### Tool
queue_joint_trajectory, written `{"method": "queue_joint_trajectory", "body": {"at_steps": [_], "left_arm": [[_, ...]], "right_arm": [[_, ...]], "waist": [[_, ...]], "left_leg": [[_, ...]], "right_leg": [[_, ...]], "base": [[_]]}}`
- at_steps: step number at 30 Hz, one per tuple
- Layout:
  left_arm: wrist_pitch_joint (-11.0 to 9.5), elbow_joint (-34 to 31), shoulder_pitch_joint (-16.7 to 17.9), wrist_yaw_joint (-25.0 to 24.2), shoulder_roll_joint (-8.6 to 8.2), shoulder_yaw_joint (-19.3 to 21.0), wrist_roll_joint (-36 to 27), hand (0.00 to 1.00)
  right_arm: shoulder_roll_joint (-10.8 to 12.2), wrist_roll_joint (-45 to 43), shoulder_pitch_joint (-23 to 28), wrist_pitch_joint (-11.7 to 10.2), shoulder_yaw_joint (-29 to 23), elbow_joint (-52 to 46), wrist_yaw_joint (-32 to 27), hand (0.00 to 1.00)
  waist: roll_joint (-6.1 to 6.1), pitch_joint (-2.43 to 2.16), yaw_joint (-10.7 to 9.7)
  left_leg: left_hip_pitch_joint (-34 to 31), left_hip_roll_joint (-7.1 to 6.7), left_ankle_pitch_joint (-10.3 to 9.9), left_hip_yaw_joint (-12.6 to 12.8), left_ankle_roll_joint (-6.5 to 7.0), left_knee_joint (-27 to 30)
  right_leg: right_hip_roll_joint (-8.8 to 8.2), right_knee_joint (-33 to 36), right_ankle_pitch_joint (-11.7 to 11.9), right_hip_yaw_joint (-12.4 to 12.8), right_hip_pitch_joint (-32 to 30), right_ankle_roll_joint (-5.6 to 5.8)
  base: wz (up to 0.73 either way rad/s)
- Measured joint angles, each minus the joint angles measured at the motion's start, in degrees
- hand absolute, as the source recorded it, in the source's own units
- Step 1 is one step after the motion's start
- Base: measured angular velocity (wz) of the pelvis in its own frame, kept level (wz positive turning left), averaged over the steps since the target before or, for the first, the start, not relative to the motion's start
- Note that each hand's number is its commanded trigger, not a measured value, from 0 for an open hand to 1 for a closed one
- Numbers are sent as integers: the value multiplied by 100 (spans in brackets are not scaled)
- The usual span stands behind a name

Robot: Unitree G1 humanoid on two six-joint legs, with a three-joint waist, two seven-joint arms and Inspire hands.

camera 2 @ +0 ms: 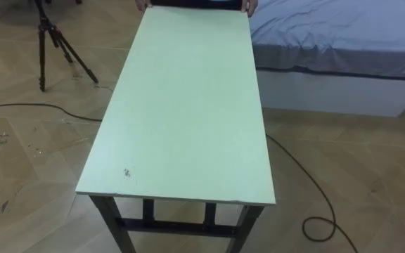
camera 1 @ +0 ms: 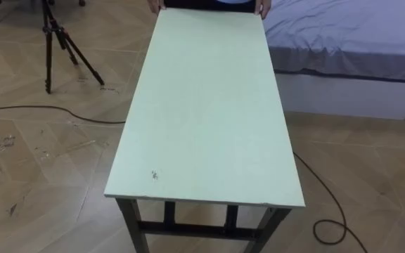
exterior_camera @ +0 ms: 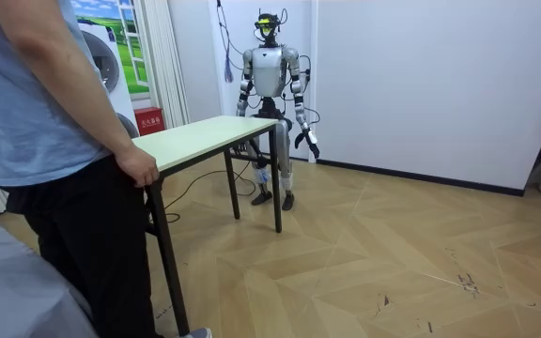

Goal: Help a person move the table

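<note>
A long table with a pale green top [camera 1: 206,105] and black legs [camera 1: 133,228] runs straight away from me; its near short edge lies just below me. At the far end a person's hands [camera 1: 261,8] grip both corners. In the room view the person's hand [exterior_camera: 139,167] holds that end of the table [exterior_camera: 205,136], and I stand upright at the other end by the white wall. My left hand [exterior_camera: 312,145] hangs loose beside my hip, off the table. My right hand [exterior_camera: 240,110] is low beside the table's end.
A black tripod [camera 1: 55,42] stands on the wooden floor to the far left, with a dark cable [camera 1: 48,109] beside it. A bed [camera 1: 350,49] with a grey cover lies close along the table's right side. Another cable [camera 1: 329,211] loops at the near right.
</note>
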Motion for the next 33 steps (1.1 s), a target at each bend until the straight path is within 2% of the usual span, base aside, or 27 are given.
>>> {"method": "queue_joint_trajectory", "body": {"at_steps": [12, 17, 19, 23, 26, 28, 30, 31, 33], "left_arm": [[-25, 135, -155, -50, -3, -71, -159, 0], [-21, 234, -208, -533, 7, -275, -1398, 0], [-13, 227, -236, -769, 77, -312, -1898, 0], [-48, 214, -266, -1367, 225, -491, -3059, 0], [-167, 209, -270, -1678, 279, -826, -3839, 0], [-229, 172, -278, -1839, 277, -920, -4247, 0], [-241, -86, -277, -1962, 282, -945, -4543, 0], [-245, -312, -278, -2064, 285, -1063, -4781, 0], [-257, -751, -271, -2222, 288, -1352, -5151, 0]], "right_arm": [[0, -3, -10, -46, 13, 12, 9, 0], [-4, 33, -26, -31, 4, 47, 131, 0], [-12, 107, -66, 20, 3, 44, 138, 0], [-33, 395, -116, 139, 8, 28, 270, 0], [-61, 477, 13, 154, 17, -285, 322, 0], [-109, 504, 106, 164, 15, -524, 358, 0], [-160, 658, 238, 176, 16, -864, 358, 0], [-193, 772, 292, 177, 17, -1056, 372, 0], [-217, 1140, 402, 181, 75, -1451, 441, 0]], "waist": [[-28, 16, -9], [-5, 1, -16], [21, -14, -11], [57, -6, -11], [115, 20, -34], [142, 20, -36], [134, 28, -44], [147, 42, -49], [162, 41, -40]], "left_leg": [[-12, 2, 0, -15, 0, -3], [-32, 3, 0, -8, 0, 10], [-70, 3, 0, -14, 0, 16], [-172, 1, 0, -3, 1, 62], [-209, 1, -2, -17, 4, 82], [-238, 4, -3, -3, 5, 81], [-292, 6, -3, -6, 5, 98], [-309, 5, -2, -6, 4, 105], [-305, 4, -2, 3, 5, 105]], "right_leg": [[0, -1, -1, -5, -5, 1], [-5, 4, -1, -14, -17, 1], [-8, 7, -1, -26, -51, 1], [-15, 17, 0, -18, -137, 1], [-16, 18, 0, -17, -157, 0], [-17, 25, 0, -20, -194, 0], [-23, 31, 0, -33, -237, 0], [-31, 43, 0, -57, -253, 0], [-42, 84, 0, -99, -269, 0]], "base": [[0], [1], [2], [0], [0], [0], [0], [0], [0]]}}
